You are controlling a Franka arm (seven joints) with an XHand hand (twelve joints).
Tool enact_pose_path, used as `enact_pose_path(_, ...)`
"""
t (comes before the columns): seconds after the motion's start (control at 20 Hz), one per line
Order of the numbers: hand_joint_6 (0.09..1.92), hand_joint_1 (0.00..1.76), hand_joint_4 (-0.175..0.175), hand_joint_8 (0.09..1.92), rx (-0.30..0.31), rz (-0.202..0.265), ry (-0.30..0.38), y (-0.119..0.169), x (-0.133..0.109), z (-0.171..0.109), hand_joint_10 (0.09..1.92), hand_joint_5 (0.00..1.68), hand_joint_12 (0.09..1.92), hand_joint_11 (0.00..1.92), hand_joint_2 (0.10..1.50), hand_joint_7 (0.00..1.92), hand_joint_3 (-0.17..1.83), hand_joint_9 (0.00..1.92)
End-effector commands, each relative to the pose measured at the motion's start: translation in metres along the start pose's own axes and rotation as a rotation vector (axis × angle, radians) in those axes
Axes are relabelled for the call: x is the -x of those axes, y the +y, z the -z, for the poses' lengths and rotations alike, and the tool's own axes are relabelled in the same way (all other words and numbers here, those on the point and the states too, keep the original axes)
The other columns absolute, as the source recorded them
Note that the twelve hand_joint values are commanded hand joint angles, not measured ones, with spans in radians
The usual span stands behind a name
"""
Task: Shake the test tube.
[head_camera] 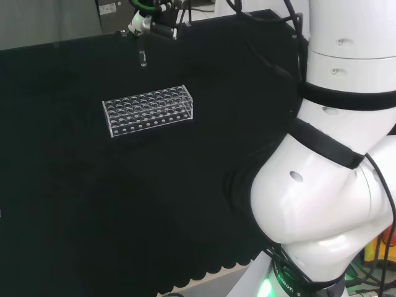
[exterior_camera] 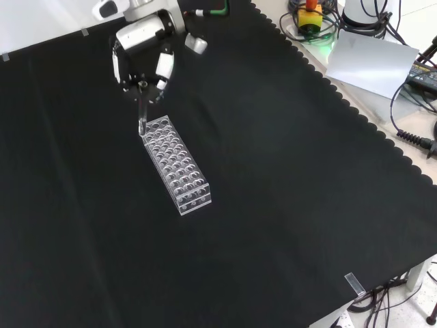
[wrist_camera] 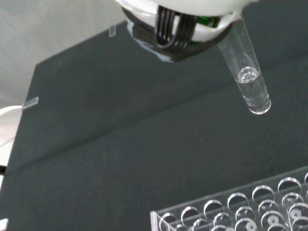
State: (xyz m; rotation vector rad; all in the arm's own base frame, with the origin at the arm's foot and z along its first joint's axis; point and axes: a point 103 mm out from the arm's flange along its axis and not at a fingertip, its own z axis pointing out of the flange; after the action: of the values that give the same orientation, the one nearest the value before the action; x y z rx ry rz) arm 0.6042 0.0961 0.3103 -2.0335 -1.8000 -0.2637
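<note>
In the head view, the big white arm links (head_camera: pixel 328 179) are seen closest, at the right. Past them, the black surface (head_camera: pixel 154 216) is spread out wide. A clear rack (head_camera: pixel 148 110) full of round holes is set on the surface, about in the middle, with its long side running left to right in this view.

The robot hand (head_camera: pixel 151 23) is held up in the air. It is reached out near the rack. In the front view, the robot hand (exterior_camera: pixel 140 58) is seen at the top left, with its fingers (exterior_camera: pixel 162 67) pointed down and curled in around the top of the test tube (exterior_camera: pixel 143 113).

The test tube is pinched at its upper end by the fingers and is hung almost straight up and down, with its round closed end pointing down. In the head view, the test tube (head_camera: pixel 143 57) is seen as a small clear stick under the hand, up off the surface. In the front view, its bottom end is seen just beside the far end of the rack (exterior_camera: pixel 176 164).

In the wrist view, the test tube (wrist_camera: pixel 246 72) is seen close up, and a little clear water is seen in its bottom end. The holes of the rack (wrist_camera: pixel 240 207) are seen below it.
</note>
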Motion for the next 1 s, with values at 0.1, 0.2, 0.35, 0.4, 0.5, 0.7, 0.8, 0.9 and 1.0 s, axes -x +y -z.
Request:
enact_pose_path(0.1, 0.57, 1.42, -0.175, 0.6, 0.034, 0.006, 0.004, -0.01, 0.002, 0.028, 0.62, 1.24, 1.01, 1.12, 0.84, 1.65, 0.27, 1.26)
enact_pose_path(0.2, 0.57, 1.42, -0.175, 0.61, 0.032, 0.017, 0.0, -0.011, -0.001, 0.031, 0.62, 1.24, 1.01, 1.12, 0.84, 1.64, 0.27, 1.26)
enact_pose_path(0.35, 0.57, 1.42, -0.175, 0.61, 0.029, 0.046, 0.01, -0.012, -0.014, 0.029, 0.62, 1.24, 1.01, 1.11, 0.84, 1.64, 0.27, 1.26)
enact_pose_path(0.4, 0.57, 1.42, -0.175, 0.61, 0.027, 0.059, 0.015, -0.012, -0.021, 0.027, 0.62, 1.24, 1.01, 1.11, 0.84, 1.64, 0.27, 1.26)
enact_pose_path(0.5, 0.57, 1.42, -0.175, 0.61, 0.03, 0.077, 0.022, -0.013, -0.029, 0.025, 0.62, 1.24, 1.01, 1.11, 0.84, 1.64, 0.27, 1.25)
enact_pose_path(0.7, 0.57, 1.42, -0.175, 0.61, 0.025, 0.116, 0.009, -0.017, -0.061, 0.011, 0.62, 1.24, 1.02, 1.11, 0.85, 1.64, 0.27, 1.25)
enact_pose_path(0.8, 0.57, 1.42, -0.175, 0.61, 0.024, 0.133, 0.017, -0.02, -0.077, 0.003, 0.62, 1.24, 1.02, 1.11, 0.85, 1.64, 0.26, 1.25)
enact_pose_path(0.9, 0.57, 1.42, -0.175, 0.61, 0.01, 0.155, 0.029, -0.023, -0.087, -0.001, 0.62, 1.24, 1.02, 1.11, 0.85, 1.64, 0.26, 1.25)
enact_pose_path(1.0, 0.57, 1.42, -0.175, 0.61, -0.007, 0.181, 0.018, -0.024, -0.109, -0.006, 0.62, 1.24, 1.02, 1.11, 0.85, 1.64, 0.26, 1.25)
